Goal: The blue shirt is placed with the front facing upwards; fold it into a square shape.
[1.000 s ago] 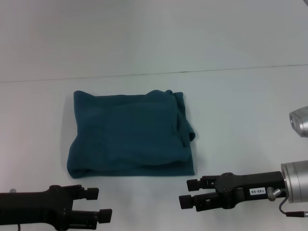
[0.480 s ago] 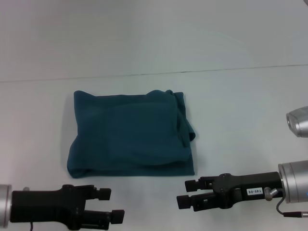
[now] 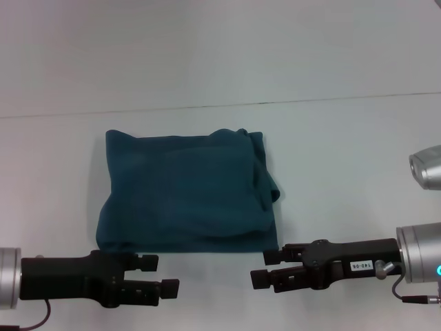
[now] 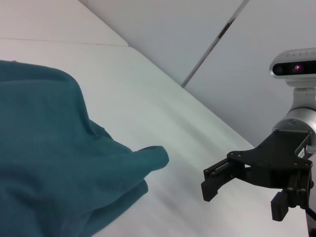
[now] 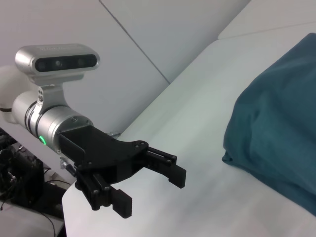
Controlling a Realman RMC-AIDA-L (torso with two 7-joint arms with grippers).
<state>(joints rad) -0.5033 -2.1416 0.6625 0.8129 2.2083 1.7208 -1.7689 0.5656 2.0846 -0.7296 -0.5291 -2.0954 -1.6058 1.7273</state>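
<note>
Already folded into a rough square on the table (image 3: 344,152): the shirt (image 3: 186,193). Near its front edge, left gripper (image 3: 160,274) and right gripper (image 3: 265,267), both spread, gripping nothing.

The blue shirt (image 3: 185,192) lay folded on the surface (image 3: 344,158), left of centre. Left gripper (image 3: 160,275) sat just before the shirt's near left edge; right gripper (image 3: 265,268) just before its near right corner (both off the cloth, fingers apart, pointing toward each other). A seam ran across the surface behind the shirt.
</note>
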